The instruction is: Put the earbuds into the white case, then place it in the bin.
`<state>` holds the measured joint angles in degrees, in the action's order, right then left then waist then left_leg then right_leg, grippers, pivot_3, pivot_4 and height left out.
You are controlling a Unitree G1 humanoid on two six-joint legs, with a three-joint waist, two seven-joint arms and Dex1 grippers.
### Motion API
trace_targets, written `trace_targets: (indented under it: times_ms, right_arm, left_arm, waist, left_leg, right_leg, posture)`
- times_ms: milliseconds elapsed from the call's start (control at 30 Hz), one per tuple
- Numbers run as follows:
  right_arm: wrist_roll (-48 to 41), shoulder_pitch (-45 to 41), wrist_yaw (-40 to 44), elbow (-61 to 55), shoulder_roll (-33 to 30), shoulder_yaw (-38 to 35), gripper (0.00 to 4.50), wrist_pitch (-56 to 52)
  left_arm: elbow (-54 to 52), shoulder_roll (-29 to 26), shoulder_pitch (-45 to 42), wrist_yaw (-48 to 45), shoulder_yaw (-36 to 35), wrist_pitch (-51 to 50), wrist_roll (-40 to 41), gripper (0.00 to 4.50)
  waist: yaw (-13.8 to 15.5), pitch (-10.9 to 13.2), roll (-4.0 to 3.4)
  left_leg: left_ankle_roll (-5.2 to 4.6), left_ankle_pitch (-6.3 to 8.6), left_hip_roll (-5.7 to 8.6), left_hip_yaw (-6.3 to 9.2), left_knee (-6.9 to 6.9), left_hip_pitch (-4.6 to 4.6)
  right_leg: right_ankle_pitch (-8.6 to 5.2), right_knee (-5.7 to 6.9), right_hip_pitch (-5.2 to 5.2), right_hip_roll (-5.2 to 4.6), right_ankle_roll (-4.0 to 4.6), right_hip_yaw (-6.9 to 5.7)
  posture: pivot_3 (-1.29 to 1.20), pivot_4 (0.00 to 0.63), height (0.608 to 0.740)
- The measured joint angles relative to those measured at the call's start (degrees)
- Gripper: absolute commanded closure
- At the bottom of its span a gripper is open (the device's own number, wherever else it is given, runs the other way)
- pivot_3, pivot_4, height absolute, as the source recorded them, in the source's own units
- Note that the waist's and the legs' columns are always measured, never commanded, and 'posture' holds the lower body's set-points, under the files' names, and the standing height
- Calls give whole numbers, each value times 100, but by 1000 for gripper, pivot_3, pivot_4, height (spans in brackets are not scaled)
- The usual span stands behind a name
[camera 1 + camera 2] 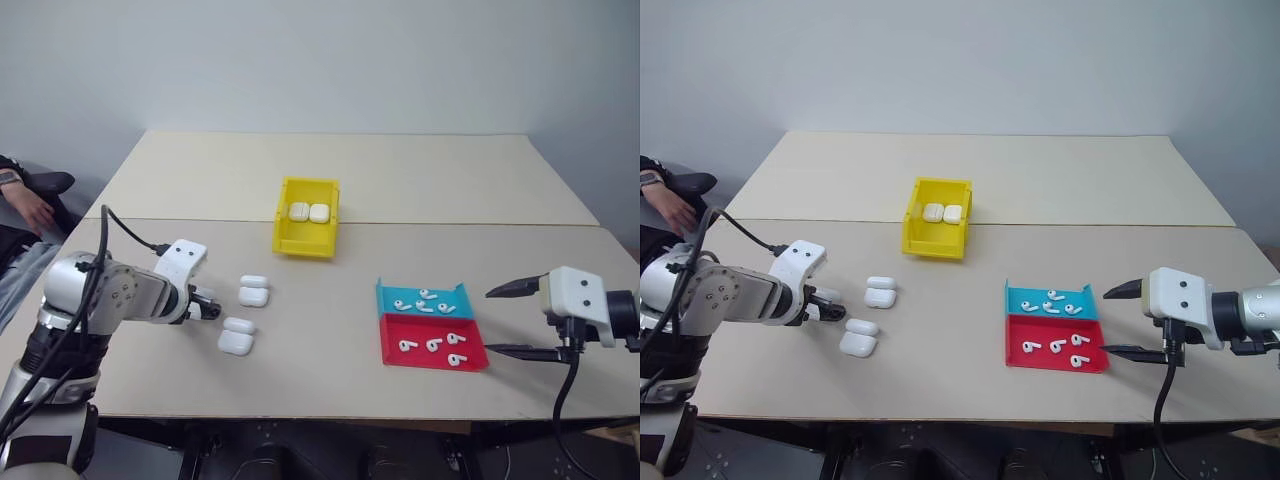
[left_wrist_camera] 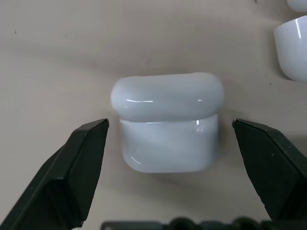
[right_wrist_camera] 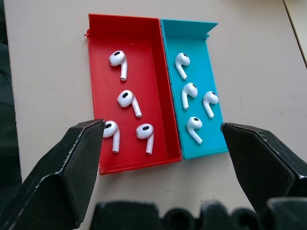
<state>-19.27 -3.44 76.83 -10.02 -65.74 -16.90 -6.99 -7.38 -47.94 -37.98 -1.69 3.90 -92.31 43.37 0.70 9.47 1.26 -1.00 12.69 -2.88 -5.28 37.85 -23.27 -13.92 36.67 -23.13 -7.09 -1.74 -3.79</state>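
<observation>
Person: arm [image 1: 25,200] at far left edge, off the bench [image 1: 350,180].
Left hand [image 1: 208,306]: low over bench, fingers spread wide, nothing held; pointed at a third white case, which sits between the fingertips w/o touching either.
White cases: two on bench just right of left hand; nearer one [image 1: 237,337] lid ajar, further one [image 1: 253,291] just behind it, apart.
Bin [image 1: 306,232]: yellow, mid-bench behind the cases, well apart; two more white cases [image 1: 309,212] side by side inside at its back.
Teal tray [image 3: 204,91]: right of centre, 4 earbuds [image 3: 192,96] in it.
Red tray [image 3: 132,96]: touching teal tray on near side, 4 earbuds [image 3: 125,100] in it.
Right hand [image 1: 520,320]: right of trays, above bench, fingers wide apart, empty; aimed toward both trays.
</observation>
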Motion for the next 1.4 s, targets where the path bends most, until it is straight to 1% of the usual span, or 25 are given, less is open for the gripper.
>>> trace_targets:
  times_ms: [533,633,733,767,1067,1167,1267,1333,1400]
  right_arm:
    - [1,10,-108,-9,0,-5,14,0]
    - [2,10,-124,-12,0,-5,0,0]
    - [2,10,-142,-15,0,-5,0,0]
    - [2,10,-149,-15,0,-5,0,0]
    - [4,8,-202,-17,0,-5,0,0]
    - [4,-4,-203,-26,-2,-6,0,0]
    - [-3,-121,-203,-28,-64,-6,0,-18]
    - [-22,-290,-195,-38,-158,-6,0,-120]
    - [-117,-532,-177,-46,-279,1,0,-265]
  left_arm:
    - [116,63,-31,-559,49,7,-510,0]
    - [121,72,-31,-663,66,8,-558,590]
    - [107,77,-31,-790,108,12,-561,1514]
    - [107,77,-31,-797,113,12,-577,1683]
    - [-24,70,-25,-867,119,-1,-754,1683]
    - [-447,-196,-17,-945,100,5,-766,1683]
    - [-1013,-579,-88,-1115,-119,77,-808,1683]
    - [-1168,-602,-151,-1133,-367,300,-947,1683]
    - [-1373,-601,-139,-1251,-633,802,-1035,1683]
  waist:
    - [2,-1,-1]
    - [1,-1,-1]
    - [-2,-2,-1]
    - [-5,-2,-2]
    - [-13,-1,0]
    - [-13,5,10]
    - [-5,6,12]
    - [-2,6,12]
    - [-1,6,13]
  left_leg:
    - [0,0,0,-2,0,5]
    - [0,0,0,-1,0,6]
    - [0,0,0,0,0,7]
    - [0,0,0,1,0,9]
    - [0,0,-1,2,0,5]
    - [0,0,-1,5,0,-3]
    - [3,-2,0,7,0,-4]
    - [1,-1,1,5,0,-1]
    - [2,-1,0,4,0,-1]
  right_leg:
    - [0,2,4,0,0,0]
    - [0,2,4,0,0,0]
    - [0,3,4,0,0,1]
    - [0,4,5,0,0,2]
    - [0,6,1,0,0,2]
    - [0,2,-5,0,0,1]
    - [-1,-2,-4,-2,-1,2]
    - [-1,0,-2,-2,-2,2]
    - [-1,-1,-1,-2,-1,-3]
  posture:
    - [0,150,740]
    - [0,150,740]
    - [0,150,740]
    - [0,150,740]
    - [0,150,740]
    - [0,150,740]
    - [0,150,740]
    - [0,150,740]
    - [0,150,740]
